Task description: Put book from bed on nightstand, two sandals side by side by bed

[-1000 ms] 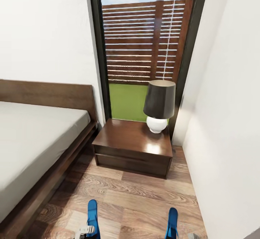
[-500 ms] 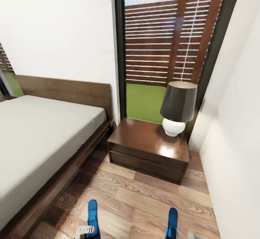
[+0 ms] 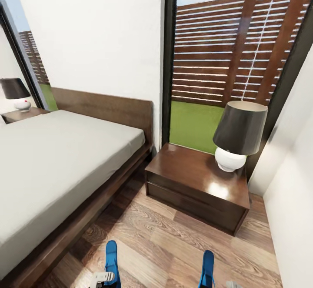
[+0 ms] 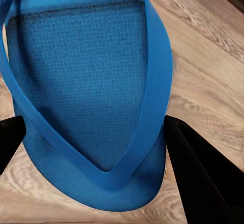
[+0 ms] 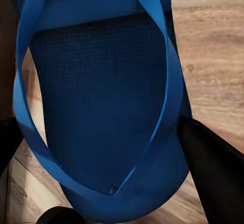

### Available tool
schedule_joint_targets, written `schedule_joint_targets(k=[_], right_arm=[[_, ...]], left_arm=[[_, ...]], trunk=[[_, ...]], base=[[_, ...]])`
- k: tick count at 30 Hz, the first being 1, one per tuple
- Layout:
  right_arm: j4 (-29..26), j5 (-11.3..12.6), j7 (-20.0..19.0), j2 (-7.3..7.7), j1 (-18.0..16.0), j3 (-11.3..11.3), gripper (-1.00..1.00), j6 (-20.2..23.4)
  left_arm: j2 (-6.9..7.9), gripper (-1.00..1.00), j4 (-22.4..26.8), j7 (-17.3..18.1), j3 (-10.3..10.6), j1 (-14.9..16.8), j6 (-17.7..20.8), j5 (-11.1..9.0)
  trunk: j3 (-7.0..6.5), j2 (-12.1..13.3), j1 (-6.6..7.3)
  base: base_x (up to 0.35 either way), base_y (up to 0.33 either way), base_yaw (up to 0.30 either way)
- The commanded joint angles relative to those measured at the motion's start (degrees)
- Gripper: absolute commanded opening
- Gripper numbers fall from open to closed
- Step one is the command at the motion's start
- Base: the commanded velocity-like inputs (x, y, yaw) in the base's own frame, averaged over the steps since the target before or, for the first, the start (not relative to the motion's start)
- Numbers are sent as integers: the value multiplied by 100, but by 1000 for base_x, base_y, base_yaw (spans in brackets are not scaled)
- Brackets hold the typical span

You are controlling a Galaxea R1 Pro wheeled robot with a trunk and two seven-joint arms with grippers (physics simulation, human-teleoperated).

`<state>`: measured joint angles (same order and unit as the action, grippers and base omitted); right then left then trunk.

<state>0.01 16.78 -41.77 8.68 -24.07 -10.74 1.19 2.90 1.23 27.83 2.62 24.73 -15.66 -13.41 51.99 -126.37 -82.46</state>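
Each tool grips one bright blue flat sandal, left tool [image 4: 96, 132] and right tool [image 5: 101, 148] closed on the soles. Lower both level onto the wood-plank floor [image 3: 174, 244], parallel, toes aligned, near the grey-mattressed dark-framed bed [image 3: 56, 157].

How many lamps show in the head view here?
2. One lamp stands on the near nightstand, by the window on the bed's near side. The other lamp stands on the far nightstand across the bed. More could be out of view.
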Motion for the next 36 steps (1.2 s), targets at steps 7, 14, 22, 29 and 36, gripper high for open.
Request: schedule_joint_targets(k=[7, 14, 22, 29, 36], right_arm=[[-6, 1, -24, 1, -2, -33, -100, 13], [-10, 1, -24, 2, -2, -33, -100, 13], [1, 1, -24, 2, -2, -33, -100, 13], [0, 1, -24, 2, -2, -33, -100, 13], [-6, 1, -24, 2, -2, -33, -100, 13]], left_arm=[[0, -100, -9, 21, 28, 5, -16, -38], [0, -100, -9, 21, 28, 5, -15, -38], [0, -100, -9, 21, 28, 5, -14, -38], [0, -100, -9, 21, 28, 5, -14, -38], [0, -100, -9, 21, 28, 5, -15, -38]], trunk=[[5, -2, 1], [5, -2, 1], [5, -2, 1], [5, -2, 1], [5, -2, 1]], base=[[0, 0, 293], [0, 0, 293], [0, 0, 293], [0, 0, 293], [0, 0, 293]])
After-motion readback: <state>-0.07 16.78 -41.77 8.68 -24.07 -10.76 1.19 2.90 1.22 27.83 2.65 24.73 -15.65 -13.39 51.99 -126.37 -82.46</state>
